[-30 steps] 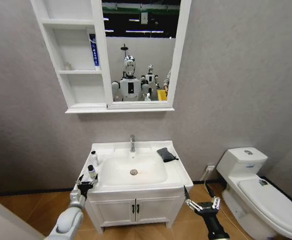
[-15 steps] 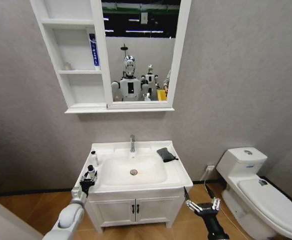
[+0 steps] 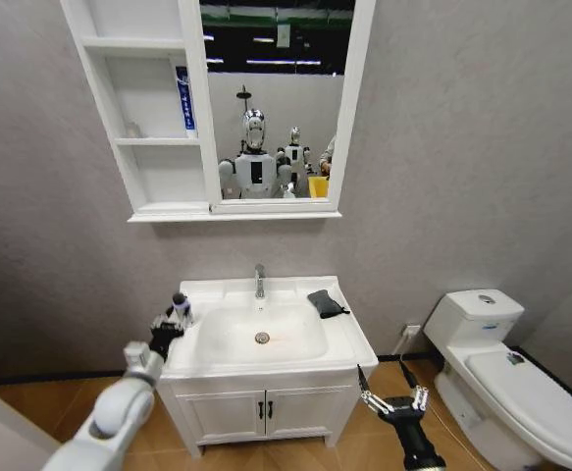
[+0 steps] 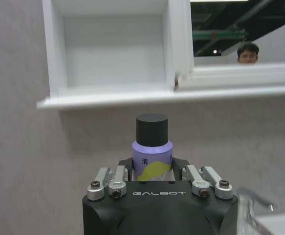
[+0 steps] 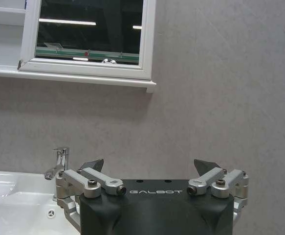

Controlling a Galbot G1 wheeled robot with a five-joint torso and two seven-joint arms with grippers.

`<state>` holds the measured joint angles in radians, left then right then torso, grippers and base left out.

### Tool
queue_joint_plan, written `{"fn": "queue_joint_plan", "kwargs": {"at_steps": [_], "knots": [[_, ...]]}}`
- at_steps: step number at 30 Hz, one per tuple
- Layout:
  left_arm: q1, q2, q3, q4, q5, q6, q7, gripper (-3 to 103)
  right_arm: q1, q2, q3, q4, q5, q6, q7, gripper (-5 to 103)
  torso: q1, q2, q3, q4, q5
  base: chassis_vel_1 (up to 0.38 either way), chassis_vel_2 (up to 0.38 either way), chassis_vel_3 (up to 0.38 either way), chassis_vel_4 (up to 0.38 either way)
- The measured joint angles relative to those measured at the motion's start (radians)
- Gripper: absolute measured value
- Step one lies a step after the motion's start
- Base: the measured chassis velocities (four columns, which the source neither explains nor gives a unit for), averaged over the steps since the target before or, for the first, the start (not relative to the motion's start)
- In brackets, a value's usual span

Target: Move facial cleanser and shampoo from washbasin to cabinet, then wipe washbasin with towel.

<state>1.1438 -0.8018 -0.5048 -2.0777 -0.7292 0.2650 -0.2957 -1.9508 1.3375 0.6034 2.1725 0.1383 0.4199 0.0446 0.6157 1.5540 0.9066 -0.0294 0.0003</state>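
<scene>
With the left claw (image 4: pixel 153 182) clamped on the bottle (image 4: pixel 152 149) above the washbasin (image 3: pixel 349 339) rim at nine o'clock, keep it upright toward the cabinet (image 3: pixel 158 118); right claw (image 3: pixel 393 400) hangs open at five.

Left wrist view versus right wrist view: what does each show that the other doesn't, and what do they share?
Left wrist alone: the left gripper shut on a purple bottle with a black cap, below the cabinet's empty bottom shelf. Right wrist alone: the right gripper with jaws open and empty. Both: the cabinet's mirror frame, grey wall, the chrome tap and part of the washbasin.
</scene>
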Motion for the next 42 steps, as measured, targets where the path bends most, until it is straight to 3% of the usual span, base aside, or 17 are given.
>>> {"fn": "queue_joint_plan", "kwargs": {"at_steps": [1, 2, 3, 4, 6, 7, 8, 10, 11, 13, 14, 17, 25, 30, 42], "knots": [[-0.065, 0.063, 0.01, -0.009, -0.082, 0.026, -0.028, 42, 0.004, 0.001, -0.001, -0.003, 0.0, 0.0, 0.0, 100, 0.0, 0.0, 0.0, 0.0003, -0.0001, 0.0, 0.0, 0.0, 0.0], [-0.065, 0.063, 0.01, -0.009, -0.082, 0.026, -0.028, 42, 0.004, 0.001, -0.001, -0.003, 0.0, 0.0, 0.0, 100, 0.0, 0.0, 0.0, 0.0003, -0.0001, 0.0, 0.0, 0.0, 0.0], [-0.199, 0.151, 0.053, 0.01, -0.202, 0.064, -0.061, 42, 0.009, 0.004, -0.004, -0.008, -0.002, -0.001, 0.0, 100, 0.0, 0.0, 0.0, 0.0005, -0.0004, 0.0, 0.0, 0.0, 0.0], [-0.199, 0.151, 0.053, 0.01, -0.202, 0.064, -0.061, 42, 0.009, 0.004, -0.004, -0.008, -0.002, -0.001, 0.0, 100, 0.0, 0.0, 0.0, 0.0005, -0.0004, 0.0, 0.0, 0.0, 0.0], [-0.424, 0.214, 0.159, 0.085, -0.289, 0.097, -0.083, 42, 0.016, 0.01, -0.009, -0.013, -0.005, -0.002, 0.001, 100, 0.0, 0.0, 0.0, 0.0005, -0.0004, 0.0, 0.0, 0.0, 0.0], [-0.59, 0.231, 0.259, 0.148, -0.344, 0.127, -0.092, 42, 0.019, 0.014, -0.013, -0.013, -0.005, -0.004, 0.002, 100, 0.0, 0.0, 0.0, 0.0003, -0.0003, 0.0, 0.0, 0.0, 0.0], [-0.59, 0.231, 0.259, 0.148, -0.344, 0.127, -0.092, 42, 0.019, 0.014, -0.013, -0.013, -0.005, -0.004, 0.002, 100, 0.0, 0.0, 0.0, 0.0003, -0.0003, 0.0, 0.0, 0.0, 0.0], [-0.822, 0.225, 0.403, 0.257, -0.392, 0.17, -0.1, 42, 0.023, 0.017, -0.013, -0.013, -0.005, -0.006, 0.003, 100, 0.0, 0.0, 0.0, 0.0001, -0.0005, 0.0, 0.0, 0.0, 0.0], [-0.822, 0.225, 0.403, 0.257, -0.392, 0.17, -0.1, 42, 0.023, 0.017, -0.013, -0.013, -0.005, -0.006, 0.003, 100, 0.0, 0.0, 0.0, 0.0001, -0.0005, 0.0, 0.0, 0.0, 0.0], [-1.005, 0.191, 0.513, 0.377, -0.412, 0.228, -0.11, 42, 0.025, 0.019, -0.008, -0.015, -0.004, -0.006, 0.004, 100, 0.0, 0.0, 0.0, 0.0002, -0.0001, 0.0, 0.0, 0.0, 0.0], [-1.005, 0.191, 0.513, 0.377, -0.412, 0.228, -0.11, 42, 0.025, 0.019, -0.008, -0.015, -0.004, -0.006, 0.004, 100, 0.0, 0.0, 0.0, 0.0002, -0.0001, 0.0, 0.0, 0.0, 0.0], [-1.196, 0.115, 0.601, 0.548, -0.42, 0.314, -0.115, 42, 0.027, 0.018, 0.007, -0.015, 0.008, -0.001, 0.008, 100, 0.0, 0.0, 0.0, 0.0003, -0.0002, 0.0, 0.0, 0.0, 0.0], [-1.346, 0.012, 0.696, 0.784, -0.402, 0.382, -0.115, 42, 0.032, 0.011, 0.021, -0.024, 0.024, 0.007, 0.017, 100, 0.0, 0.0, 0.0, 0.0005, -0.0004, 0.0, 0.0, 0.0, 0.0], [-1.417, -0.05, 0.761, 0.927, -0.337, 0.394, -0.095, 42, 0.046, 0.007, 0.02, -0.031, 0.031, 0.005, 0.02, 100, 0.0, 0.0, 0.0, 0.0004, -0.0002, 0.0, 0.0, 0.0, 0.0], [-1.415, -0.087, 0.777, 1.011, -0.281, 0.385, -0.092, 42, 0.064, -0.005, 0.023, -0.043, 0.049, 0.001, 0.029, 100, 0.0, 0.0, 0.0, 0.0003, -0.0006, 0.0, 0.0, 0.0, 0.0]]}}
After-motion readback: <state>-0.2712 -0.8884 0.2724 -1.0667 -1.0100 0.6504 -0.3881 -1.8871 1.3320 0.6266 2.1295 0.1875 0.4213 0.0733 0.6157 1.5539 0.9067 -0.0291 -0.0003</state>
